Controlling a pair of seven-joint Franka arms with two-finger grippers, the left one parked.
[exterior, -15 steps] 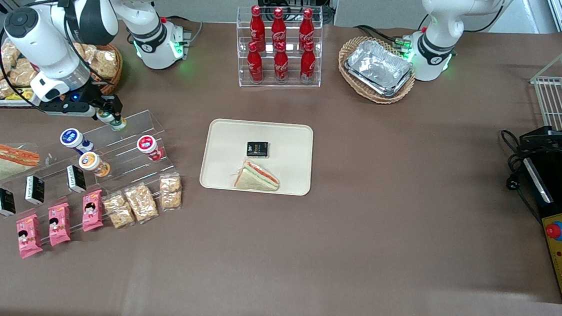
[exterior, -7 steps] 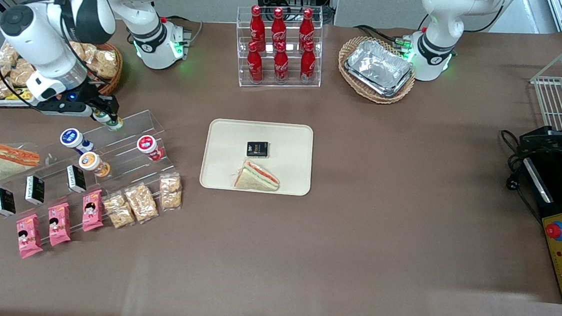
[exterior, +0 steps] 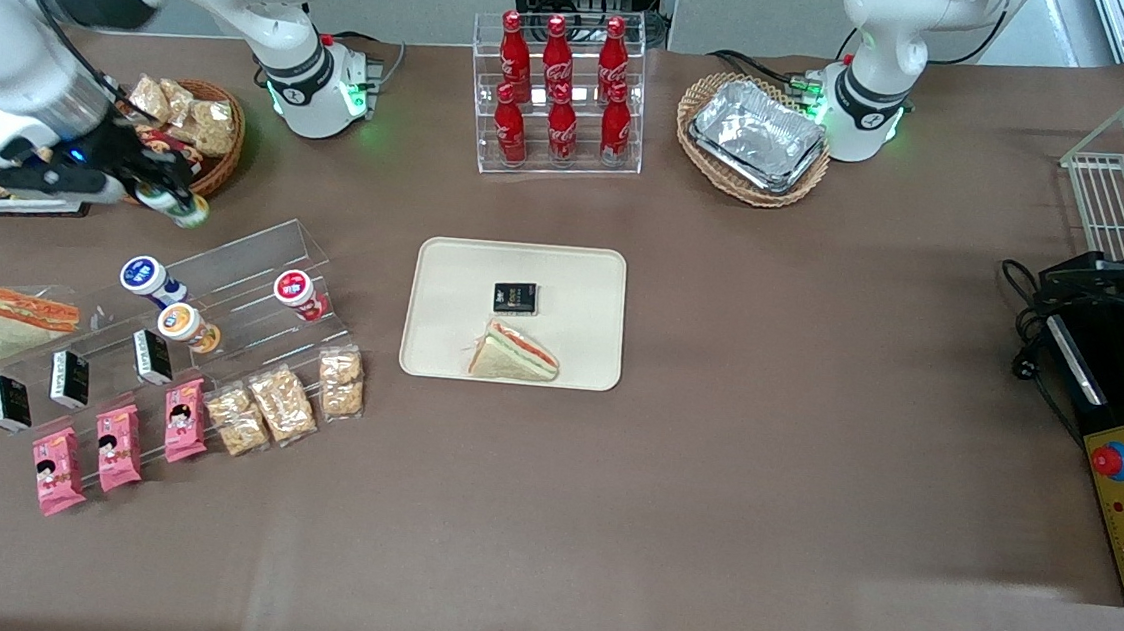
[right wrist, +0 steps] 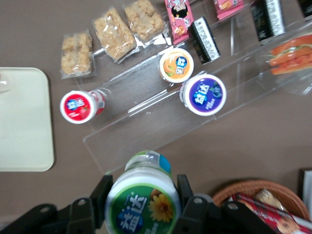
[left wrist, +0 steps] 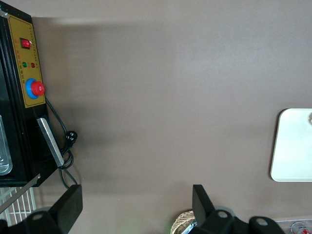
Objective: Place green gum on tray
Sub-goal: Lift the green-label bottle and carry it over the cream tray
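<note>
Green gum (right wrist: 143, 204) was held in gripper (exterior: 173, 204) jaws, above clear rack (exterior: 225, 269) — carry step judged underway; tray (exterior: 445, 266) at 4 o'clock, transfer needed next.

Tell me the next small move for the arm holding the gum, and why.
Probably carry it sideways toward the tray. The gripper is shut on the green gum, lifted clear of the clear rack and above the table by the snack basket; the tray has bare space near the black packet.
</note>
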